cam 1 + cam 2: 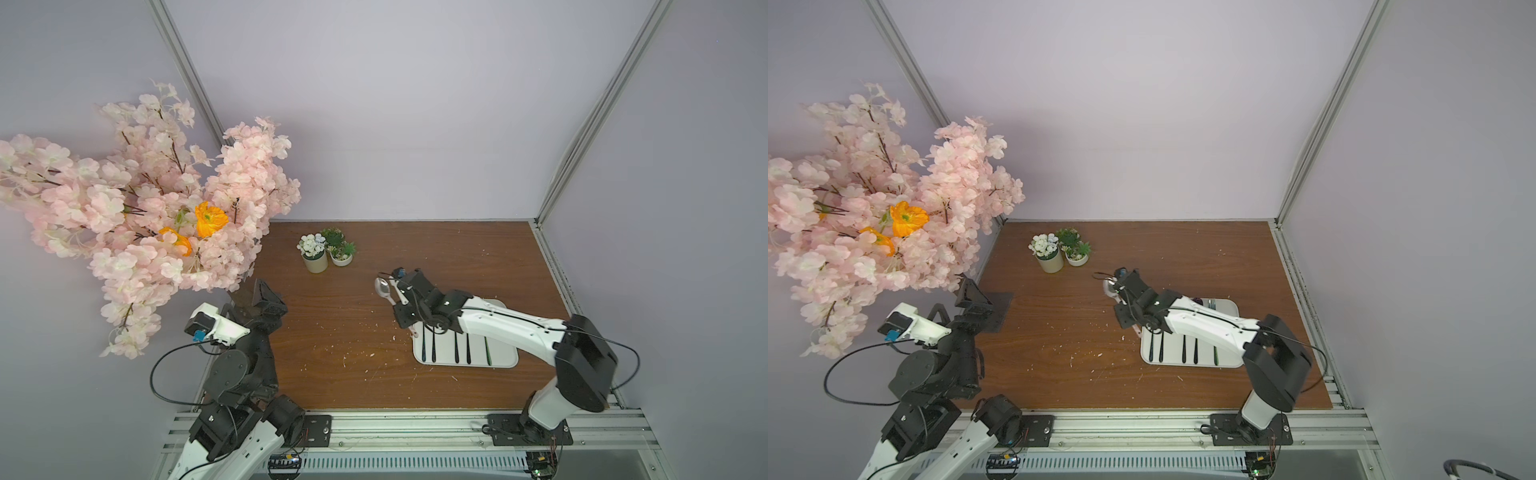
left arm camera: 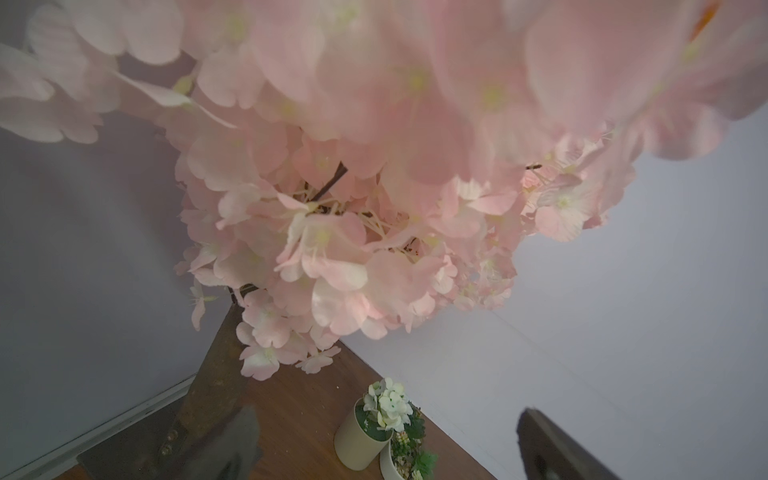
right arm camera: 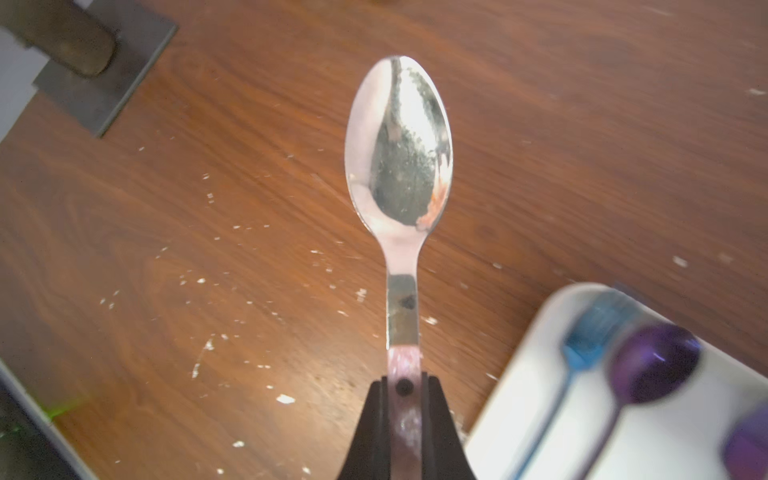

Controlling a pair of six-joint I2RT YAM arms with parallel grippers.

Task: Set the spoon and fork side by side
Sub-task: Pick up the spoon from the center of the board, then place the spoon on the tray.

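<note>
My right gripper [image 3: 403, 386] is shut on the pink handle of a metal spoon [image 3: 399, 153]. It holds the spoon above the wooden table, just left of the white tray [image 3: 536, 395]. In both top views the spoon's bowl [image 1: 381, 286] [image 1: 1109, 287] sticks out past the right gripper [image 1: 400, 293] towards the back left. A fork's tines [image 1: 1212, 303] show at the tray's far end, beside the right arm. My left gripper [image 1: 266, 297] [image 2: 387, 412] stands open and empty at the table's left, under the blossoms.
The tray [image 1: 444, 353] [image 1: 1169, 353] holds several dark-handled utensils, among them a purple spoon [image 3: 656, 361]. A pink blossom tree [image 1: 145, 199] on a dark base plate [image 1: 998, 311] overhangs the left side. Two small plant pots [image 1: 326, 249] stand at the back.
</note>
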